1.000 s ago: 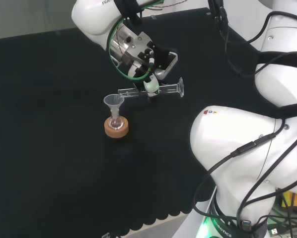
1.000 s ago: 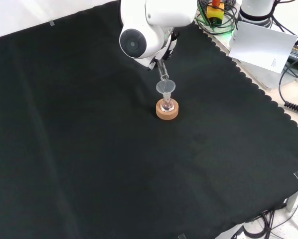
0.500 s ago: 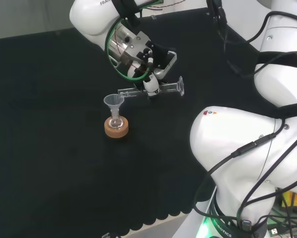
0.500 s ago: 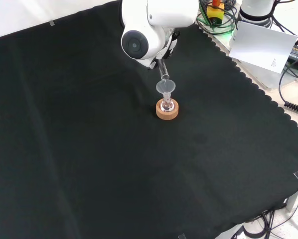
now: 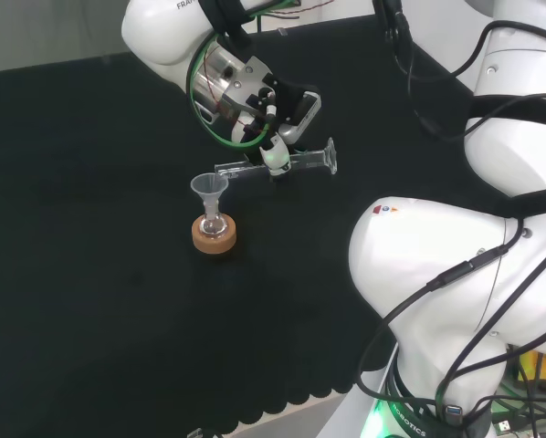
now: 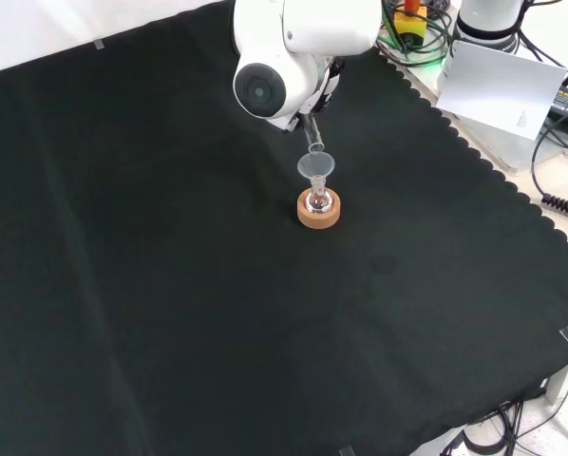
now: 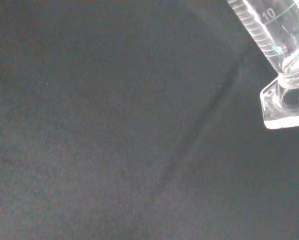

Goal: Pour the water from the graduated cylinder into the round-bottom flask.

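Hand (image 5: 271, 123) curled round cylinder (image 5: 273, 165), held nearly level above the cloth (image 5: 90, 274) in head view, mouth end just over funnel (image 5: 209, 186). Funnel seated in flask (image 5: 213, 224) on cork ring (image 5: 214, 236). Against a second ago: hand and cylinder shifted slightly up and left in head view; flask, funnel and ring unmoved. In front view, cylinder tip (image 6: 314, 145) just above funnel rim (image 6: 315, 166). In wrist view, cylinder foot (image 7: 285, 102) close by.
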Controlling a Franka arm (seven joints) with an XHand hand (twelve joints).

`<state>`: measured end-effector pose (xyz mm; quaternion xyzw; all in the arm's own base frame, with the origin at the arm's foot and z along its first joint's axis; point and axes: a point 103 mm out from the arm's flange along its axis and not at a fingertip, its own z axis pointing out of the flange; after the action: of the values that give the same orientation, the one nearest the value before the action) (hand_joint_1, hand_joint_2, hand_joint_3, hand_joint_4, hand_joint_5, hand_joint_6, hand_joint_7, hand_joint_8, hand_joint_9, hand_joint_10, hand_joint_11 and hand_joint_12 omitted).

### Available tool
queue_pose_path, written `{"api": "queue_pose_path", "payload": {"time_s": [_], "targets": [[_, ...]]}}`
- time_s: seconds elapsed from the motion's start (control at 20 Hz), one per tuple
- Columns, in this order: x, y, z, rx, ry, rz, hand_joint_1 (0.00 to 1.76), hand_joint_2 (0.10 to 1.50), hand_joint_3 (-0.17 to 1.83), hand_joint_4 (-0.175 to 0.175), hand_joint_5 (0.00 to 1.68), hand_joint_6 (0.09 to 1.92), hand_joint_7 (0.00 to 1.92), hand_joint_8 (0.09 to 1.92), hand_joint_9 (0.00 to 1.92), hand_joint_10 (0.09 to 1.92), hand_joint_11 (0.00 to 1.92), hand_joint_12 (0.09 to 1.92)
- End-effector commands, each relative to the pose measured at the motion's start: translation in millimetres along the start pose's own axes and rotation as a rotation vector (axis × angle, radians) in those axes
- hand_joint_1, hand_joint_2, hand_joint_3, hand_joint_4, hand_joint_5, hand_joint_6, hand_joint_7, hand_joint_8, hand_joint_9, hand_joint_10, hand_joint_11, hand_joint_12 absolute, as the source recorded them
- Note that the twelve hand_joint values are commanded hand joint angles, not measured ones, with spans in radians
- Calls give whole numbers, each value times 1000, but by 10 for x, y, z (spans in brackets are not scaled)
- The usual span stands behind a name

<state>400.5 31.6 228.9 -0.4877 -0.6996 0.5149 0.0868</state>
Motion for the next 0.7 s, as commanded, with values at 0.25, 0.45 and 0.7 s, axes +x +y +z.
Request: {"api": "queue_pose_path", "payload": {"time_s": [0.25,0.45,0.7], "targets": [[-9,-1,7,10,-2,4,1243,1150,0,-175,892,1114,930,1111,1371,87,1096,867],[-13,-2,5,11,-3,4,1243,1151,0,-175,891,1115,929,1112,1372,87,1096,867],[-16,-2,3,10,-4,4,1243,1151,0,-175,891,1116,928,1113,1374,87,1097,867]]}}
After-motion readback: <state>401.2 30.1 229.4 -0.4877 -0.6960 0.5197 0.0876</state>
